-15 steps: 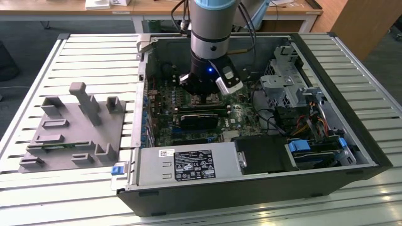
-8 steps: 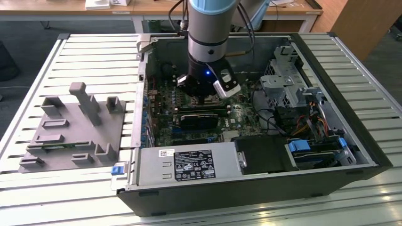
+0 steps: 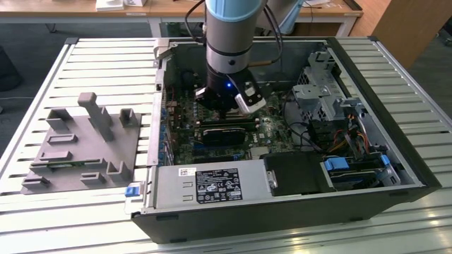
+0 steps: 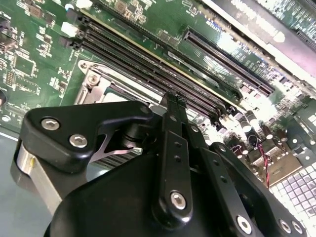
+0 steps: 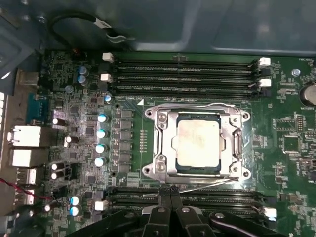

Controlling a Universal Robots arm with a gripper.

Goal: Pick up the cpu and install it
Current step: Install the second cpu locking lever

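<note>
The cpu [image 5: 197, 143], a flat square chip with a silver top, lies in the socket on the green motherboard [image 5: 291, 113], with the socket's metal frame [image 5: 160, 143] around it. In the first wrist view my gripper [image 5: 170, 190] is just beside the socket's edge, close to the thin wire lever [image 5: 207, 183]. Its two black fingers are pressed together with nothing visible between them. In the exterior view the gripper [image 3: 224, 114] reaches down into the open computer case [image 3: 395, 153]. The second wrist view shows the fingers [image 4: 173, 113] over the socket frame [image 4: 94, 81].
Black memory slots [image 5: 182, 74] run along both sides of the socket. Capacitors [image 5: 101, 133] stand beside it. A power supply [image 3: 211, 185] and a drive cage [image 3: 325, 95] crowd the case. A grey fixture plate [image 3: 78, 143] lies on the slatted table at the exterior view's left.
</note>
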